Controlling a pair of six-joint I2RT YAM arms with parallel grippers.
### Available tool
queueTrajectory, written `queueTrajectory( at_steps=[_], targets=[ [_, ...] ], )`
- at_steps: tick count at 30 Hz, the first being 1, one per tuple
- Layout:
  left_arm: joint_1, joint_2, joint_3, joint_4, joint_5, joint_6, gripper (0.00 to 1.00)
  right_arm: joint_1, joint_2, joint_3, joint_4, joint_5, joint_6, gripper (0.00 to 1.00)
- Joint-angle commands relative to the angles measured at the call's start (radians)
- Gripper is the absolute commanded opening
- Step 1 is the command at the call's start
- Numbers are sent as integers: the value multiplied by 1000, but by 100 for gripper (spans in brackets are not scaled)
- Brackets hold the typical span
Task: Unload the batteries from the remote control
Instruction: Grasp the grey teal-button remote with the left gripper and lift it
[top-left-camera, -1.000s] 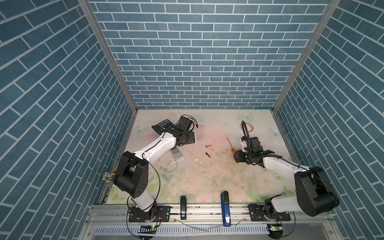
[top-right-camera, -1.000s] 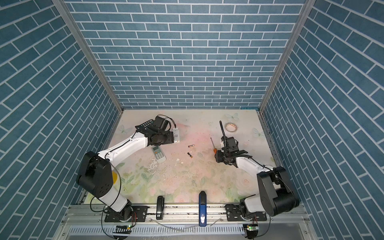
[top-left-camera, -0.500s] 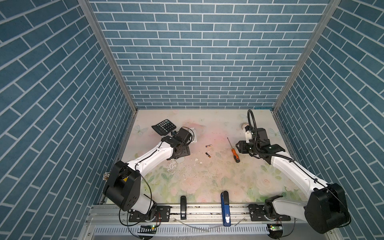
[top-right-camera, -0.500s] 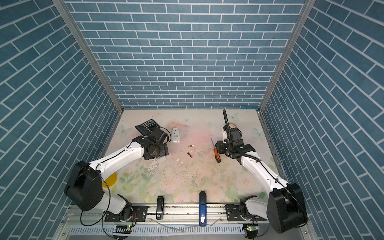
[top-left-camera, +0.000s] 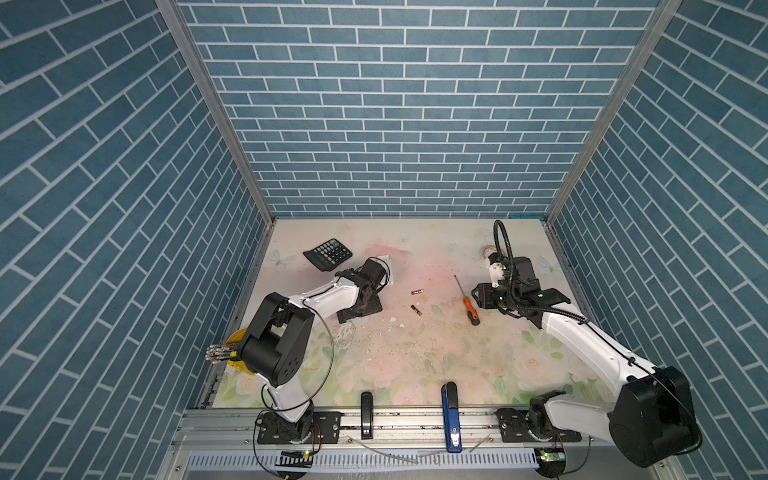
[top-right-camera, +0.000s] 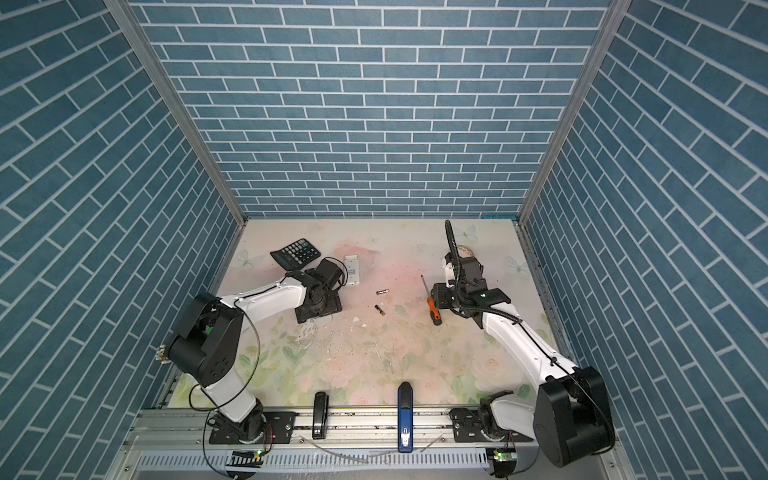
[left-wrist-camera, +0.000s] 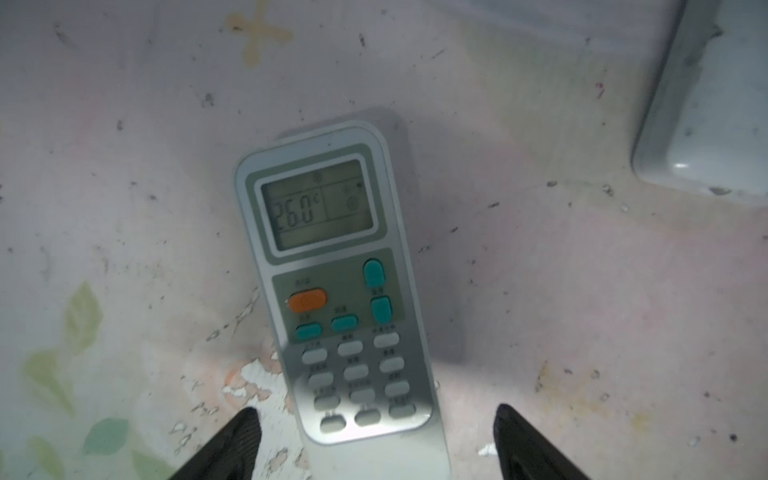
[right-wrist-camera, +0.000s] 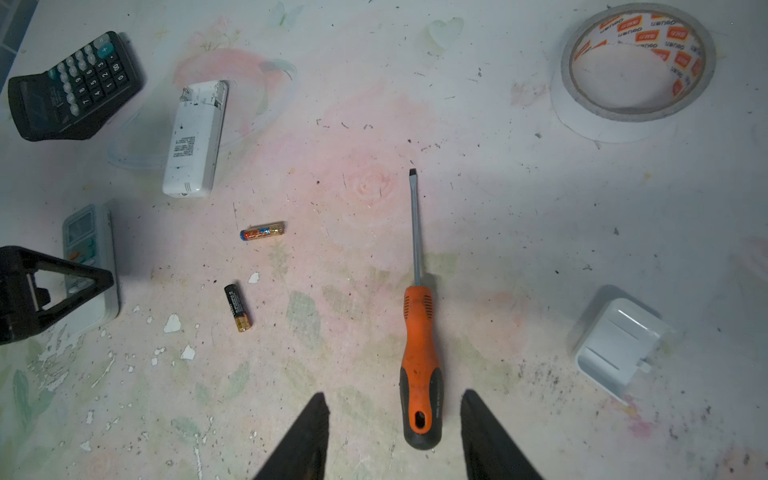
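**Left jaws straddle the button end of a face-up remote**

The left gripper (left-wrist-camera: 376, 409) hangs with its fingers well apart, one on each side of the grey remote control (left-wrist-camera: 328, 291), touching neither edge. The remote runs lengthwise straight out from between them, button end nearest and lit screen farthest, so the closing line crosses its narrow width. It lies face up. The battery door is probably underneath, and the lit screen suggests cells inside, so a turn-over likely comes first.

The right gripper (right-wrist-camera: 394, 394) is also parted and holds nothing. It hovers over the butt of the screwdriver (right-wrist-camera: 419, 353), whose shaft points away from it.

Between the arms lie an orange-gold battery (right-wrist-camera: 262, 231) and a black battery (right-wrist-camera: 238, 307), apart from each other. Beyond them a white remote (right-wrist-camera: 195, 141) lies back up, its compartment open. The left arm is far nearer the grey remote.
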Motion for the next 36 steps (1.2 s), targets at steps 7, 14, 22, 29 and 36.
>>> queueTrajectory(
  at_steps=[7,14,22,29,36],
  targets=[
    [58,97,34,32,24,-7,82,4,45,64,1,20,-44,52],
    [89,156,63,2,20,9,67,3,62,69,10,43,-36,52],
    [93,180,29,-1,40,24,38,4,56,46,30,36,-10,51],
    [93,83,-42,91,154,42,29,4,73,76,4,-59,-10,48],
    [94,-47,-81,200,276,23,29,5,83,99,51,-263,86,46]
  ],
)
